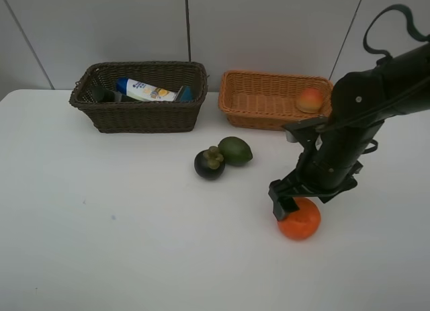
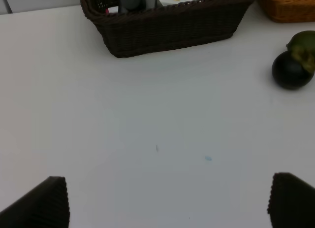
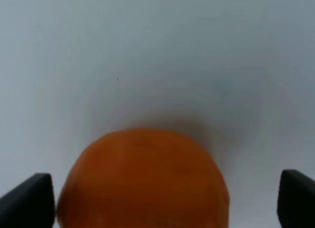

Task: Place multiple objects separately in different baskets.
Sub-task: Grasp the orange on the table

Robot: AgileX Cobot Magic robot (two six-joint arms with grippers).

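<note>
The orange (image 1: pixel 300 220) lies on the white table at the front right. My right gripper (image 1: pixel 295 203) is lowered over it, open, with a finger on either side; the right wrist view shows the orange (image 3: pixel 142 179) between the spread fingertips (image 3: pixel 29 201). A green citrus (image 1: pixel 235 150) and a dark purple mangosteen (image 1: pixel 209 163) touch each other mid-table. The dark brown basket (image 1: pixel 144 116) holds a white blue-capped bottle (image 1: pixel 144 91) and dark items. A peach (image 1: pixel 310 99) rests in the light orange basket (image 1: pixel 259 119). My left gripper (image 2: pixel 170 203) hangs open over bare table.
Both baskets stand side by side against the back wall. The left wrist view shows the dark basket (image 2: pixel 167 28), the mangosteen (image 2: pixel 291 70) and the citrus (image 2: pixel 302 41) ahead. My right arm (image 1: pixel 376 89) reaches in from the right.
</note>
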